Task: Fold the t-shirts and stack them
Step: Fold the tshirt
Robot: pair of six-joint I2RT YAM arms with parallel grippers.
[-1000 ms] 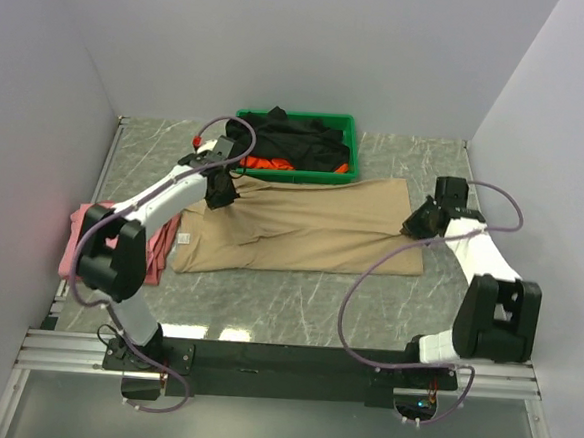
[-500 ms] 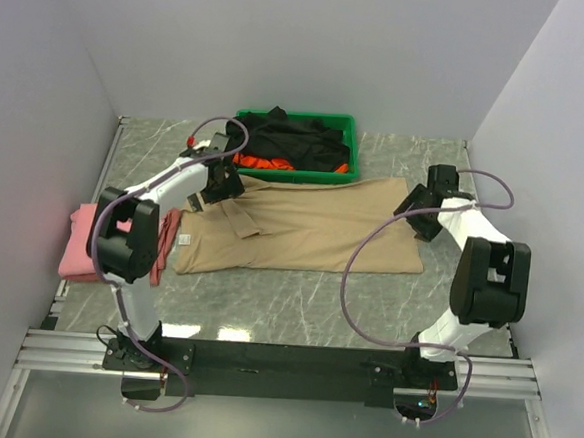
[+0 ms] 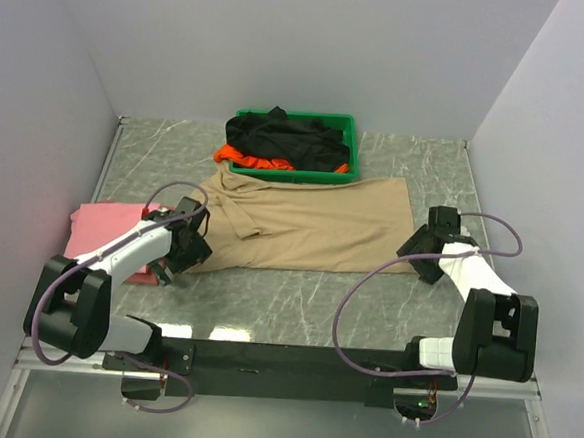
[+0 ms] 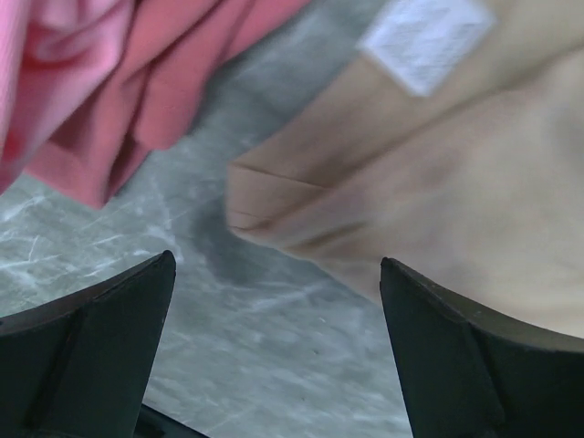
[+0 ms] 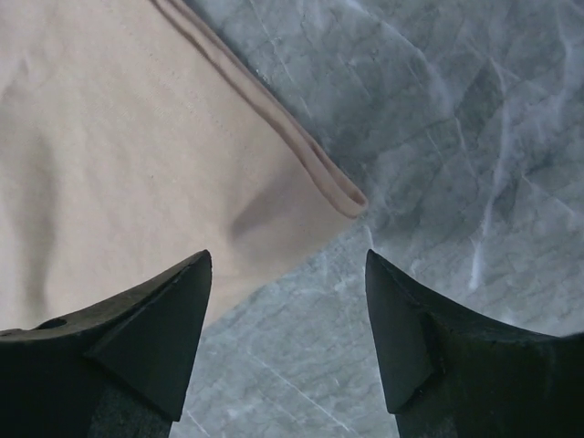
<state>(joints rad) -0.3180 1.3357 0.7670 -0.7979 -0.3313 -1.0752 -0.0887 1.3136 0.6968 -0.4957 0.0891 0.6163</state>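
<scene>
The large beige t-shirt [image 3: 317, 226] lies spread flat across the table's middle. My left gripper [image 3: 188, 250] hovers open at its near left corner [image 4: 265, 196], nothing between the fingers [image 4: 276, 263]. A white label [image 4: 424, 36] shows on the beige cloth [image 4: 456, 173]. The pink t-shirt [image 3: 106, 224] lies folded just left of that gripper, its edge [image 4: 100, 82] close to the beige corner. My right gripper [image 3: 417, 256] stands open over the beige shirt's near right corner [image 5: 347, 193], empty [image 5: 287, 255]. The black t-shirt [image 3: 288, 139] and the orange one [image 3: 258, 162] are heaped in the tray.
A green plastic tray [image 3: 350, 133] stands at the back centre against the wall. Grey marble table [image 3: 296, 300] shows in front of the beige shirt. White walls close in on the left, right and back.
Both grippers have opened and let go of the beige shirt. The left arm swung from the shirt's far left part back to its near left corner. The right gripper came nearer, to the near right corner.
</scene>
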